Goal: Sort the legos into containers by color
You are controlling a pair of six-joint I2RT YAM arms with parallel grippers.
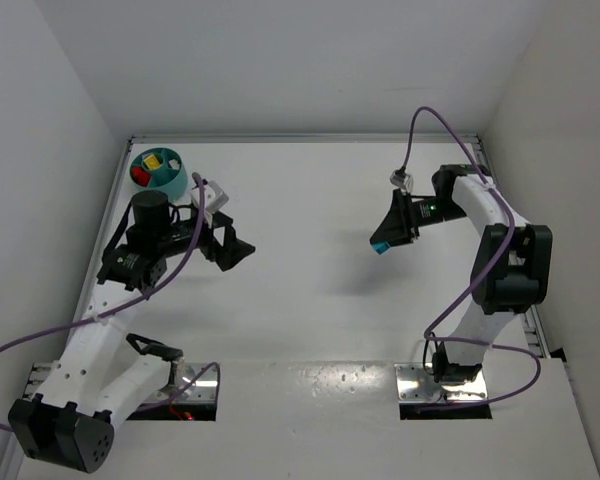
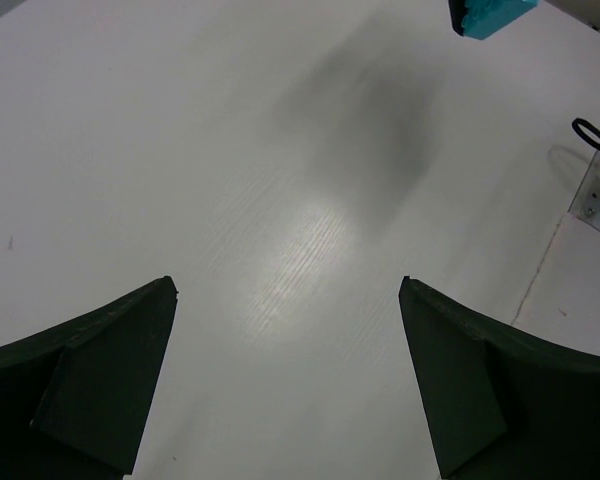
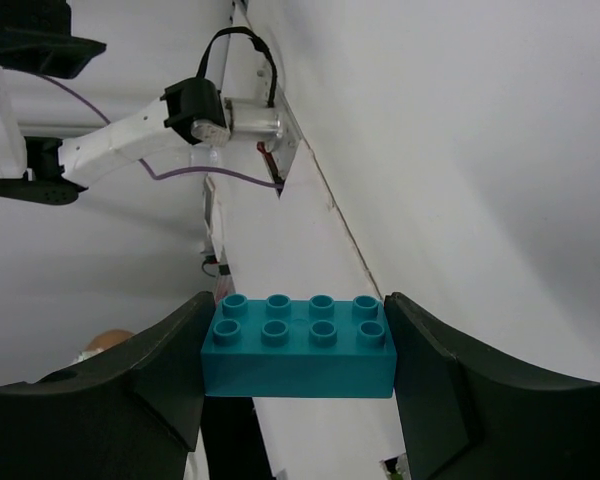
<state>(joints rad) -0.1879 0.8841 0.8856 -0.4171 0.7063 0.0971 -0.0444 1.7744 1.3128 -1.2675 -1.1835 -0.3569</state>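
Note:
My right gripper [image 1: 383, 243] is shut on a cyan lego [image 3: 298, 347] with eight studs, held end to end between both fingers and lifted above the table right of centre; the same cyan lego [image 1: 380, 247] [image 2: 490, 15] shows at the fingertips from above and at the top edge of the left wrist view. At the back left corner stands the round teal container [image 1: 172, 182], with a red lego [image 1: 140, 176] and a yellow lego [image 1: 153, 159] in separate compartments. Just right of it and slightly nearer, my left gripper [image 1: 238, 252] [image 2: 288, 292] hangs open over bare table, with nothing between its fingers.
White walls enclose the table on the left, back and right. Purple cables trail from both arms, one looping above the right arm [image 1: 420, 125]. Metal base plates [image 1: 445, 385] sit at the near edge.

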